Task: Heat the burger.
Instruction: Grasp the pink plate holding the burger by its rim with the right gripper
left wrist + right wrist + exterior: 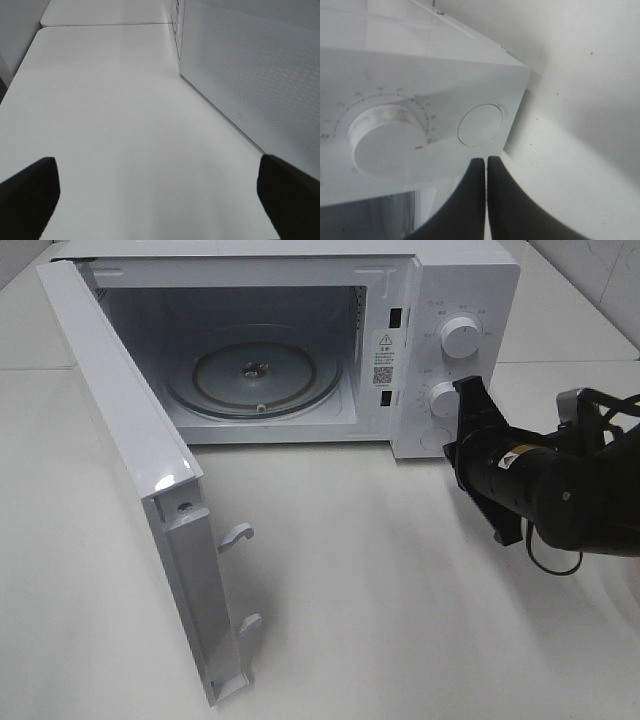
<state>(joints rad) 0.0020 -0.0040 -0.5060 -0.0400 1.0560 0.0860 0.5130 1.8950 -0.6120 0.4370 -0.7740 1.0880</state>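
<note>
The burger is not in any view. The white microwave (455, 280) stands at the back of the table with its door (130, 440) swung wide open to the left. Its glass turntable (255, 375) is bare. My right gripper (450, 450) is shut and empty. Its tips (485, 162) are right at the round button (480, 125) below the lower knob (385, 142) on the control panel. My left gripper (160, 200) is open and empty, low over the table beside the door's outer face (250, 75). It is outside the exterior high view.
The upper knob (460, 335) and lower knob (445, 397) sit on the panel at the microwave's right. Two door latch hooks (238, 535) stick out from the door's edge. The white table (380, 590) spreads in front.
</note>
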